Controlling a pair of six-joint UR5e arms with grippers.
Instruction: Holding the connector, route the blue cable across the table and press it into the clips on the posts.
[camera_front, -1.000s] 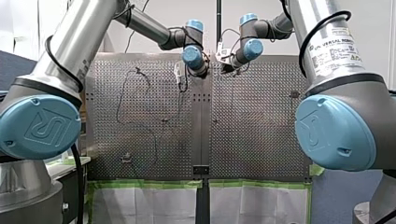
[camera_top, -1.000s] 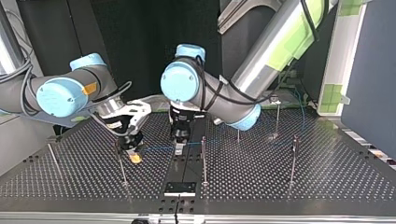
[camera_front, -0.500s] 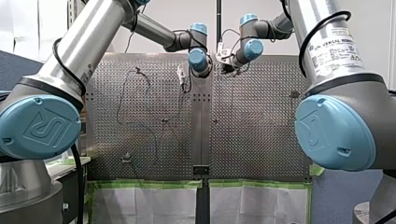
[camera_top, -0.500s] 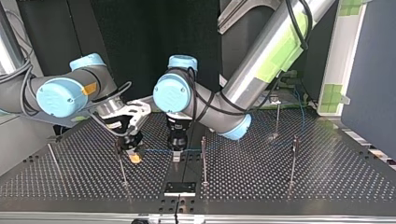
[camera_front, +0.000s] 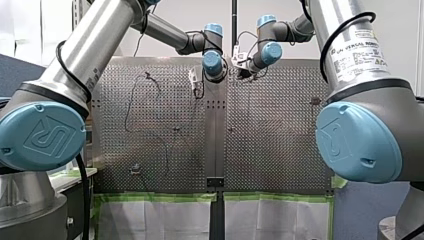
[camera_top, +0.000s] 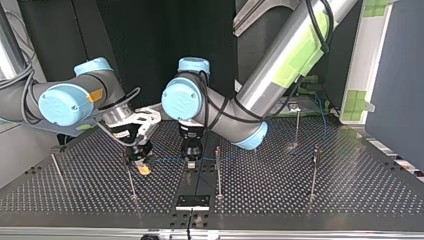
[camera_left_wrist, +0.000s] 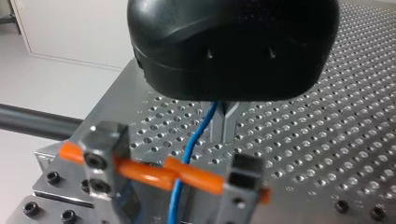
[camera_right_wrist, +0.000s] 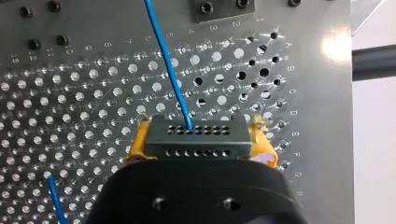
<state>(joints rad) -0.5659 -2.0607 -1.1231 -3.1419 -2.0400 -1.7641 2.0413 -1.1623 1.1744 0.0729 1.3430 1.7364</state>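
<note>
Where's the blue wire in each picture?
Front view: the blue cable is a thin dark loop left of the middle.
Top view: a short stretch between my right pincer and my left pincer.
Left wrist view: below my left pincer, crossing an orange bar.
Right wrist view: leaves the connector, heading away.
Shared landmark: the perforated table.

Thin upright posts (camera_top: 218, 172) dot the perforated table (camera_top: 360, 195). At the top view's right, wide bare lanes lie between them. Left of middle is crowded: my right gripper (camera_top: 144, 168), clamped on the connector (camera_right_wrist: 195, 136), and my left gripper (camera_top: 190, 163) stand near each other, the blue cable (camera_top: 167, 161) stretched between them, a post just beside each, both arms slanting down overhead
</note>
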